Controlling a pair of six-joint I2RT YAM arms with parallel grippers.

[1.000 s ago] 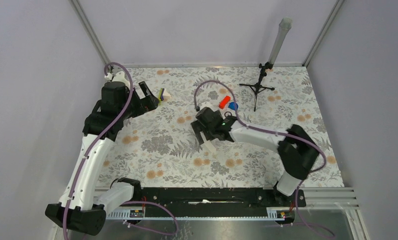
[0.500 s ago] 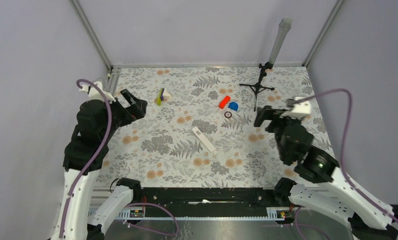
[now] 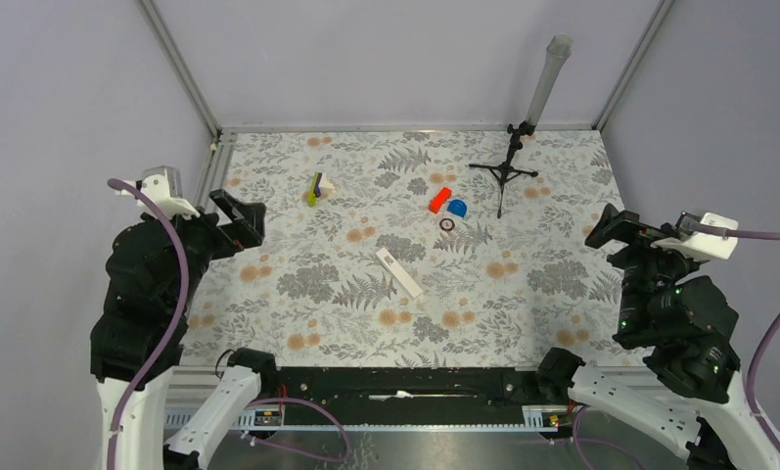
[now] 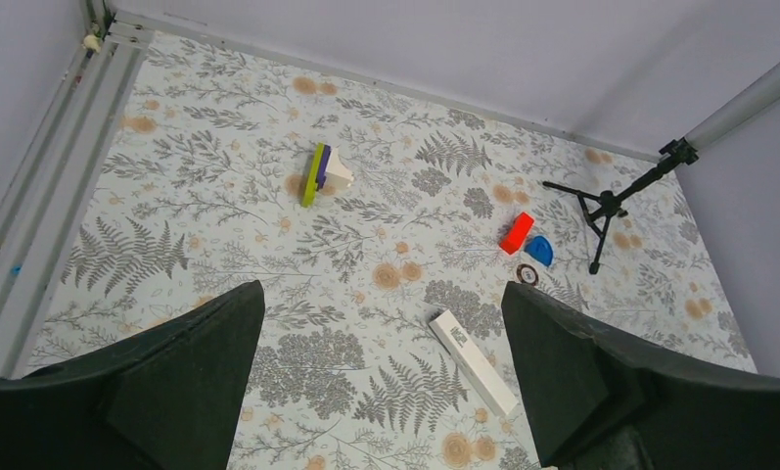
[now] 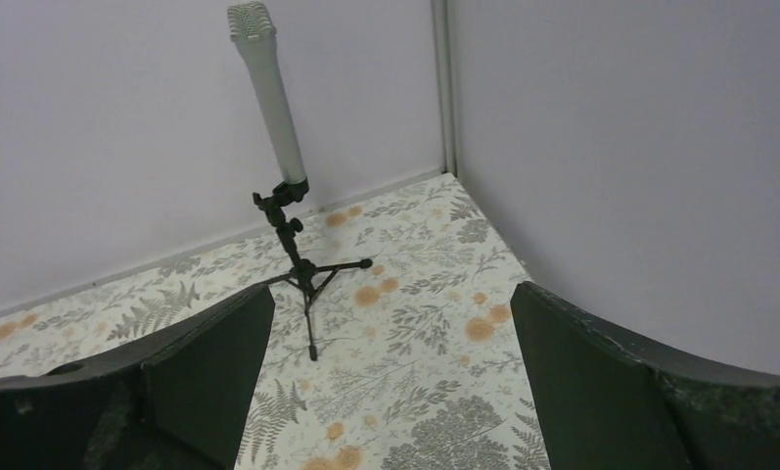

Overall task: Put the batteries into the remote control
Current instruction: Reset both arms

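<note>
White remote control [image 3: 398, 272], its recess indiscernible

red block [image 3: 439, 200] and blue half-round piece [image 3: 457, 208] are sitting side by side, tiny dark ring [image 3: 447, 224] lying just beside, mic stand [image 3: 545, 86] standing nearby

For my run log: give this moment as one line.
left hand: open, empty | right hand: open, empty | remote control: on table, unheld
</note>
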